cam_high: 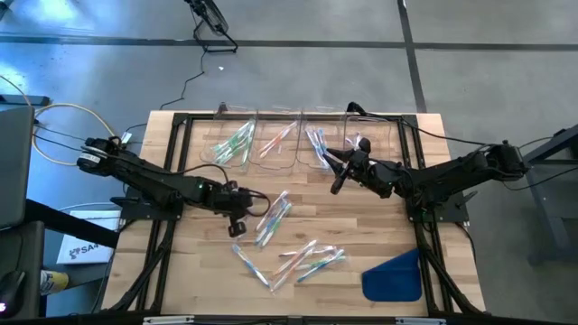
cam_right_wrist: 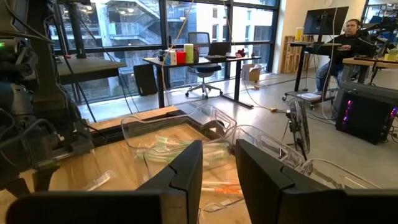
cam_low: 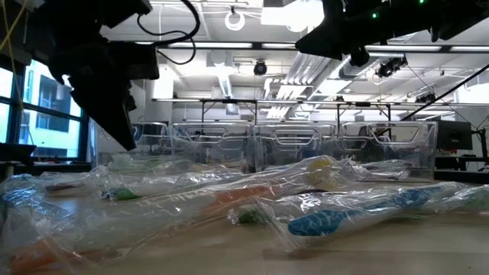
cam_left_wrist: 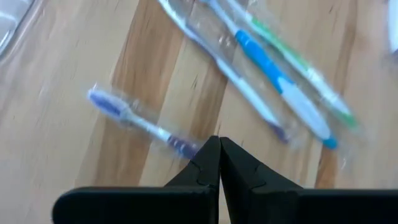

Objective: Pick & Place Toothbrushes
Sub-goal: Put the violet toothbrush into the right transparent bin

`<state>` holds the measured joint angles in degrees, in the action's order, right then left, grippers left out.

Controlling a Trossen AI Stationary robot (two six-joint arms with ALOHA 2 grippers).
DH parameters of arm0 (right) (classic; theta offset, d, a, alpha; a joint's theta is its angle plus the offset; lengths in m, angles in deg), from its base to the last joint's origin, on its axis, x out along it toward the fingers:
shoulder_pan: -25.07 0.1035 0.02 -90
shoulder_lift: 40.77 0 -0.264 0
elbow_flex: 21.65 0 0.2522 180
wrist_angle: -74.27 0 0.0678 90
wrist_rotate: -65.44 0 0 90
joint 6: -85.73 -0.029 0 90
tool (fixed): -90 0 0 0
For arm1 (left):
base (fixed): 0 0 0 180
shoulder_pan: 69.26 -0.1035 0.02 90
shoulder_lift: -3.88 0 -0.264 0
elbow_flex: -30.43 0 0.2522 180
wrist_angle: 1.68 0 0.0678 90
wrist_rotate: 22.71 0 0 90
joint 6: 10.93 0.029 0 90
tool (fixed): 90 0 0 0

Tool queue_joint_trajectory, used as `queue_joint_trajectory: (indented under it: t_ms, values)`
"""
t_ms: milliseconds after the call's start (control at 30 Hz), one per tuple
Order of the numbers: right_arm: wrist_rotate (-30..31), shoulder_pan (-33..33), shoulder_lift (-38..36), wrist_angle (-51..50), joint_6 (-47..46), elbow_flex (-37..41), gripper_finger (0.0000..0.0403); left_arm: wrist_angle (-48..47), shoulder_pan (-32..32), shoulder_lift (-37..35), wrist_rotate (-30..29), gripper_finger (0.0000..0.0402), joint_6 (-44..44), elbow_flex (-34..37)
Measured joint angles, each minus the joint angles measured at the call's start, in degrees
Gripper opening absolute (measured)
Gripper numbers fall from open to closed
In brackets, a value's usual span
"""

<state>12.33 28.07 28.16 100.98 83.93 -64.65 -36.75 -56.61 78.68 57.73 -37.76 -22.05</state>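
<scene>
Wrapped toothbrushes (cam_high: 289, 248) lie scattered across the desk (cam_high: 379, 230) at centre frame; light, slippery in film, best pinched mid-handle. Left gripper (cam_high: 237, 226) hovers closed and empty; right gripper (cam_high: 336, 185) half-parted, empty.

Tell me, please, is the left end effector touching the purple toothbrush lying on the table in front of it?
No. In the left wrist view the shut left end effector overlaps the purple toothbrush at its handle end, yet it is hovering above it, not touching.
</scene>
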Motion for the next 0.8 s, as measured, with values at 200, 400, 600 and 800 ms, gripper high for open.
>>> queue_joint_trajectory:
  t_ms: [200, 400, 600, 800]
  values:
    - [0.0, 0.0, 0.0, 0.0, 0.1, 0.0, 0.009, 1.9, 0.0, 0.0, 0.0, 0.0005, 0.0, 0.0]
    - [0.0, 0.0, 0.0, 0.0, 0.1, 0.0, 0.009, 1.9, 0.0, 0.0, -0.1, 0.0005, 0.0, 0.0]
    - [0.0, 0.0, 0.0, 0.0, 0.1, 0.0, 0.009, 1.9, 0.0, 0.0, -5.8, 0.0005, 1.0, 0.0]
    - [0.0, 0.0, 0.0, -0.1, 0.1, 0.0, 0.009, 1.9, 0.0, 0.0, -6.6, 0.0005, 1.1, 0.0]
